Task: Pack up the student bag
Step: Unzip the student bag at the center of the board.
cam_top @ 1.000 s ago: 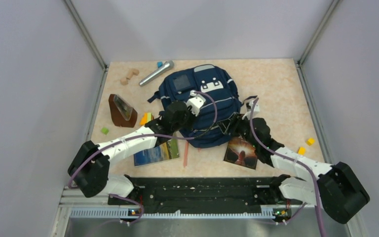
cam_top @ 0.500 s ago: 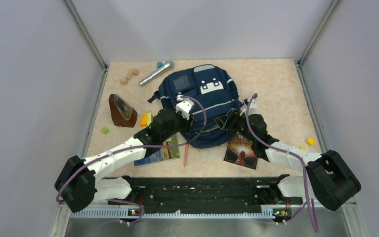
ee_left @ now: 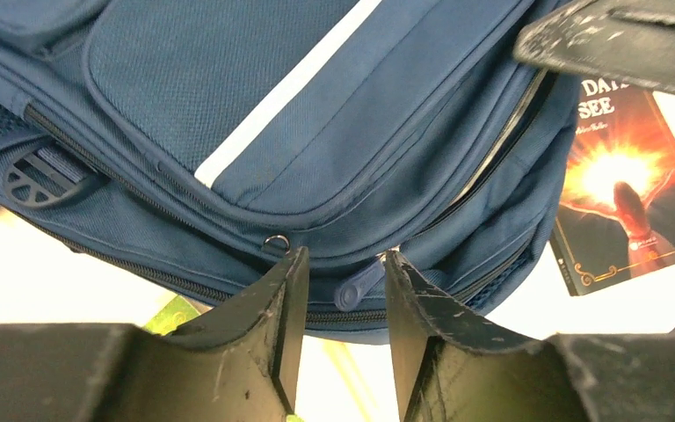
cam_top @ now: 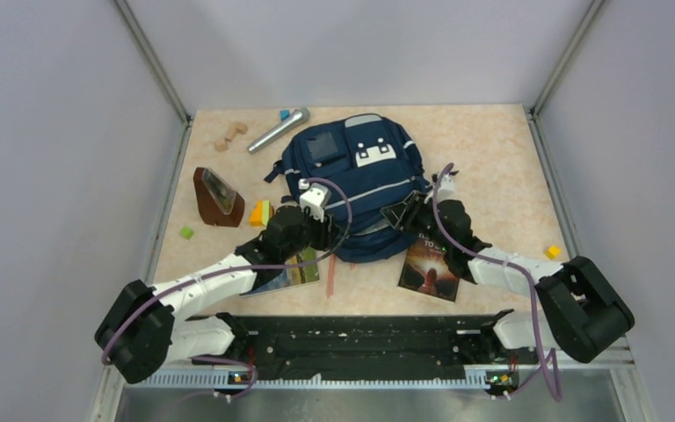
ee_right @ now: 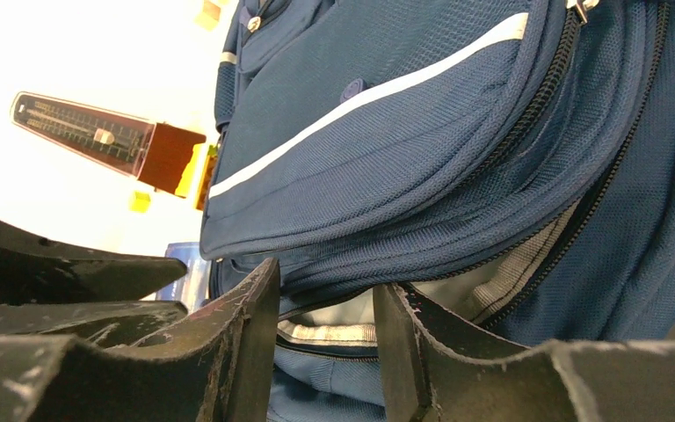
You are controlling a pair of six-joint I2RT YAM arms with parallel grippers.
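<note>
From my overhead view, the student bag (cam_top: 360,176) lies flat, front up, in the middle of the worktop (cam_top: 492,149). It is nearer the far edge, and its zipped end points to the near edge. It is navy woven fabric with a fine mesh grain, pale grey stripes and a white patch on the front pocket.

Both arms reach in to the bag's near end. The left gripper (ee_left: 338,264) has its scuffed black jaws partly apart. A rounded blue zip pull (ee_left: 358,283) lies loose in the gap, against one finger, and is not squeezed. The right gripper (ee_right: 325,294) also has its jaws partly apart, with the grey-lined lip of the bag's unzipped opening between them. I cannot tell whether they pinch it.

A glossy book with a fiery cover (cam_top: 429,268) lies at the bag's near right corner. A book with a landscape cover (cam_top: 286,272) lies at its near left, partly under the left arm. Near the left edge stands a brown wedge-shaped metronome (cam_top: 218,197). A silver microphone (cam_top: 277,130) and pale wooden blocks (cam_top: 230,135) lie by the far left corner. A small yellow cube (cam_top: 552,251) sits near the right edge.
</note>
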